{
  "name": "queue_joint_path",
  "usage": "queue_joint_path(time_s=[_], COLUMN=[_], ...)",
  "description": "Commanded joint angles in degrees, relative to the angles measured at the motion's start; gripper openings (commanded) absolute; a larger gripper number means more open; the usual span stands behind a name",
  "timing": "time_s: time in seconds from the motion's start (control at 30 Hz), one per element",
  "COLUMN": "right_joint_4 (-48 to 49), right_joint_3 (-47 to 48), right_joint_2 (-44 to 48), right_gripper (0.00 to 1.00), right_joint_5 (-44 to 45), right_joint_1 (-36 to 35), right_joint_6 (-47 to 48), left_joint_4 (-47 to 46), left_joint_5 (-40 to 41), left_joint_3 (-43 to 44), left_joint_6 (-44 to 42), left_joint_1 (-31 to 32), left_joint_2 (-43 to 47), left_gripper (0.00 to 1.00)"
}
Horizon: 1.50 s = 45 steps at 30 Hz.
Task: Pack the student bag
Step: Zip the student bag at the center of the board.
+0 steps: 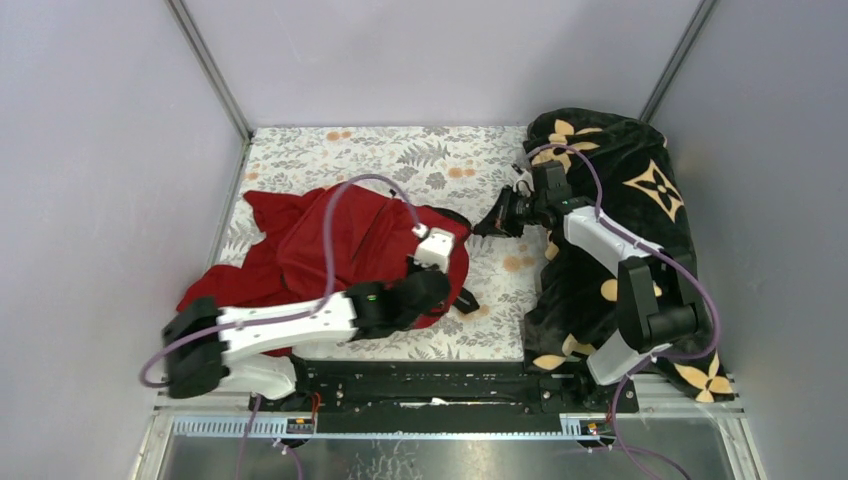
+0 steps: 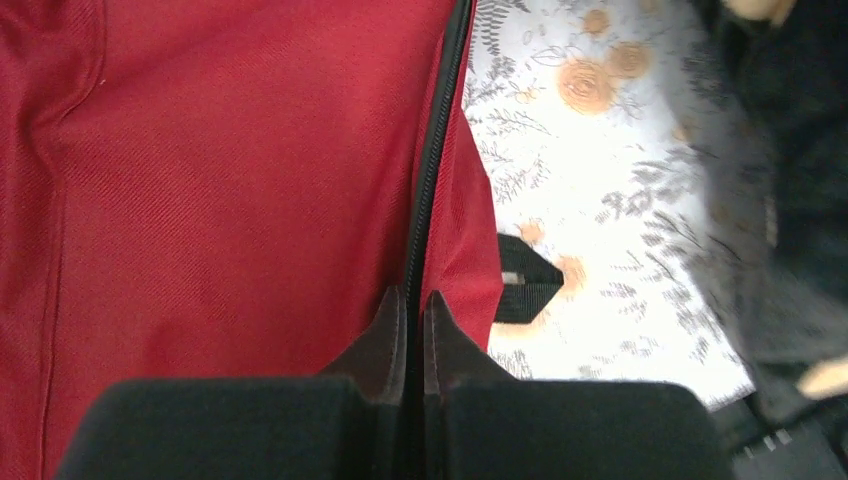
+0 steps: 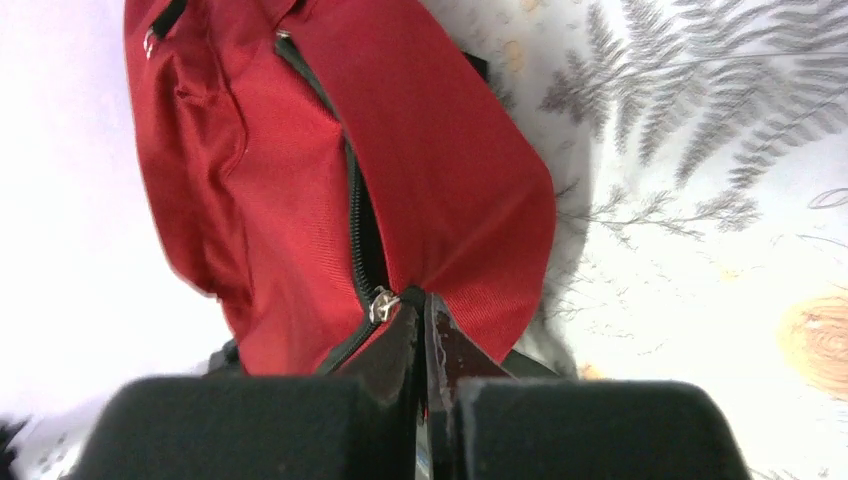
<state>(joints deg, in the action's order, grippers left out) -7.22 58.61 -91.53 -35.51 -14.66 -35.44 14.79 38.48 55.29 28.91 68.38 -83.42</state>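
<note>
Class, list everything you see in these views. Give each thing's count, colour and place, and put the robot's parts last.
bag: one, dark red with black zippers, left of centre.
cloth: one, red, at the bag's left side.
blanket: one, black with tan flowers, far right.
tablecloth: one, white with grey ferns and orange flowers, spread under the bag.
left gripper: one, black, shut on the bag's zipper seam.
right gripper: one, black, shut on the bag beside a zipper pull.
</note>
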Motion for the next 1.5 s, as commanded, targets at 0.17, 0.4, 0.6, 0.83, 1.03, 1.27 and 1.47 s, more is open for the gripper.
queue_joint_path(time_s=[0.17,0.4,0.6,0.83,1.03,1.27,1.47], right_joint_4=[2.74,-0.28,-6.48,-11.31,-12.96,-10.94,-11.46], right_joint_3=[9.64,19.44,28.79,26.91,15.52,9.79,9.2], right_joint_2=[-5.51,-11.59,-17.16,-9.8,0.94,6.56,8.61], right_gripper=[0.0,0.0,0.0,0.0,0.0,0.0,0.0], right_joint_5=[0.75,-0.26,2.9,4.69,6.62,5.01,5.23], right_joint_1=[0.89,-1.25,-1.6,-1.65,-1.68,-4.79,-5.56], right_joint_6=[1.06,2.64,5.85,8.74,8.08,4.91,4.8], left_joint_4=[-5.42,-6.45,-6.83,-3.46,-5.52,-6.23,-8.46], left_joint_5=[-10.08,-14.27,-14.91,-8.63,-4.92,-1.32,0.89], left_joint_3=[-19.52,-21.18,-22.47,-21.14,-19.8,-12.25,-3.65], left_joint_6=[2.12,2.08,0.66,2.49,1.53,-5.37,-10.17], left_joint_1=[0.96,3.16,5.69,5.74,5.71,5.71,5.85], left_joint_2=[25.15,25.08,26.68,26.55,23.99,17.04,8.77], left_gripper=[0.0,0.0,0.0,0.0,0.0,0.63,0.66])
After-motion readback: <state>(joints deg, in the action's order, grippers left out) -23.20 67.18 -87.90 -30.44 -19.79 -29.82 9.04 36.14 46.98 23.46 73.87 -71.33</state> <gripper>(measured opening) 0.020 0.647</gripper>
